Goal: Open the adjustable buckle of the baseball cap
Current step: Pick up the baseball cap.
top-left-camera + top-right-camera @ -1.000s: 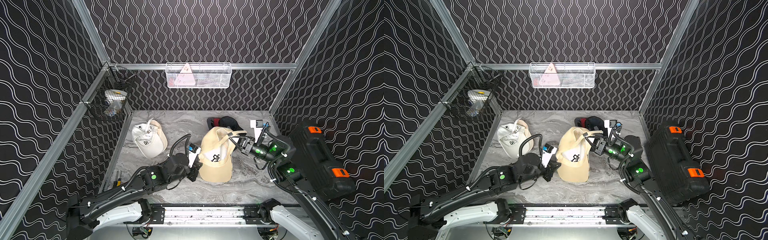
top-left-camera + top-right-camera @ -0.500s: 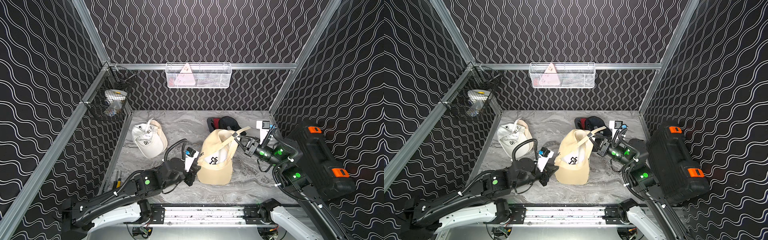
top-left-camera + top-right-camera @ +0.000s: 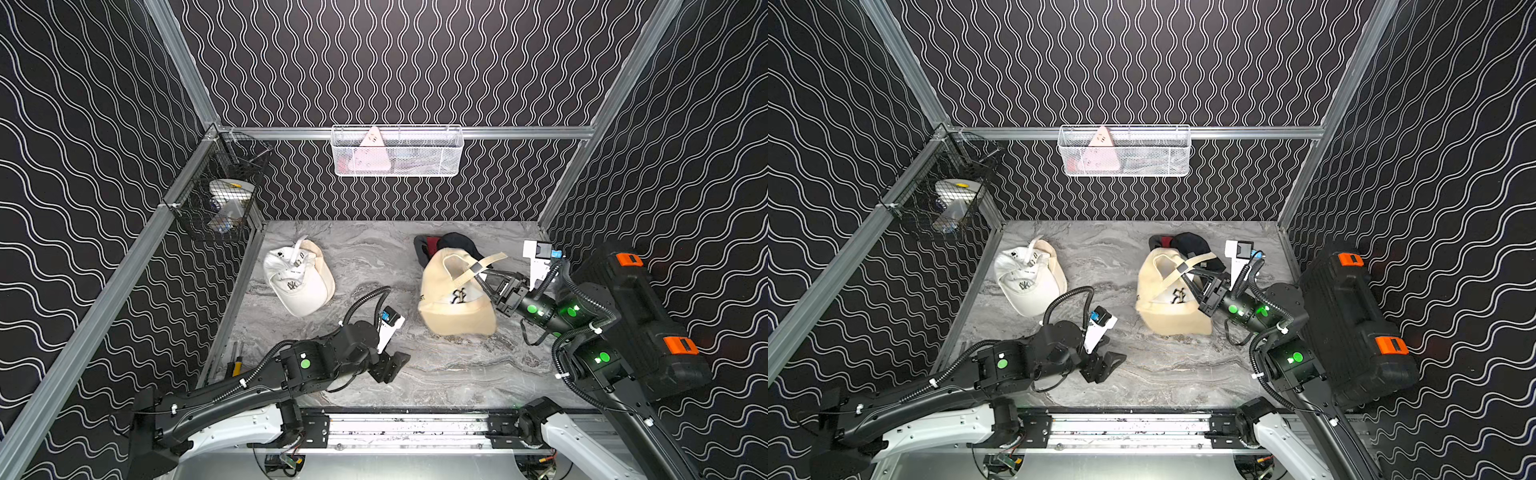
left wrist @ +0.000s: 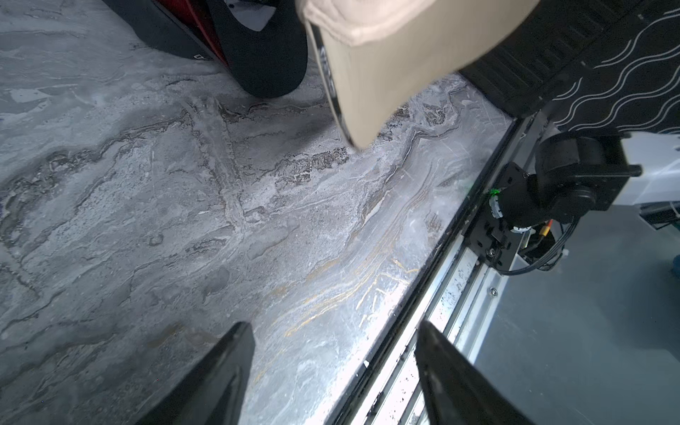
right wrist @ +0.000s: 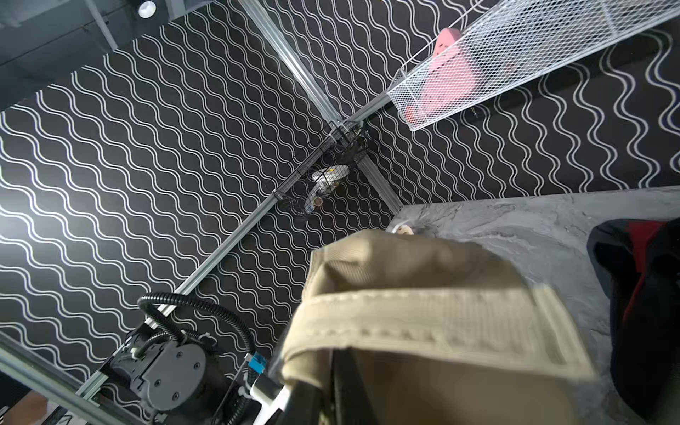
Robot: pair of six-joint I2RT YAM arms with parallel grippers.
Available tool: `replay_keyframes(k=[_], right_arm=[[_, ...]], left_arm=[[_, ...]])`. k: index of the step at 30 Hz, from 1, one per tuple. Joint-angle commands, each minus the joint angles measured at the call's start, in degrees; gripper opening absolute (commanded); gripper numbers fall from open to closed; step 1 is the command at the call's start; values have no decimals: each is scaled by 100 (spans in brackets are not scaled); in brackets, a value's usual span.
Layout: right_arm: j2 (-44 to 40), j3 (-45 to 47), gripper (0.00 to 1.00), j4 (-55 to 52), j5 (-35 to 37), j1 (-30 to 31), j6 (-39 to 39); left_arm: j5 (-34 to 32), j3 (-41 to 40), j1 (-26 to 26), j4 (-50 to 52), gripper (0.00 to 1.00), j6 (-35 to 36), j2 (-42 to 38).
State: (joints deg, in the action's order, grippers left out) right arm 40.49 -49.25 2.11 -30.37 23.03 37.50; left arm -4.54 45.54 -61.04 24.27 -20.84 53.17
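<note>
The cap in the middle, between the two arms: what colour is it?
The cap is beige, with a dark stitched logo; it shows best in a top view.

A robotics lab test cell: aluminium framing [image 3: 291, 132] holds wave-patterned black wall panels [image 3: 415, 62] around a marble-look tabletop [image 3: 449, 374].

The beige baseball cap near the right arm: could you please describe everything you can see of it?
The beige cap looks like soft cotton twill, with a dark embroidered logo on its front and a stiff brim pointing toward the table's near edge. It hangs above the marble table, crown slumped. Its back strap is drawn up and out, pinched between the shut fingers of the right gripper. A black-and-red cap lies just behind it; contact is unclear.
</note>
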Motion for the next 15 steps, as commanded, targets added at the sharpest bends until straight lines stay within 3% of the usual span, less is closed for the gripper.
replay_keyframes(k=[1,11,15], right_arm=[[-6,-40,0,76,-215,34,-206],[5,35,0,-740,-153,196,-788],[115,23,0,-1026,-18,546,-1042]], left_arm=[[-112,239,-47,8,74,141,-32],[-295,1637,-128,-112,76,679,465],[-394,2273,-124,-169,77,868,774]])
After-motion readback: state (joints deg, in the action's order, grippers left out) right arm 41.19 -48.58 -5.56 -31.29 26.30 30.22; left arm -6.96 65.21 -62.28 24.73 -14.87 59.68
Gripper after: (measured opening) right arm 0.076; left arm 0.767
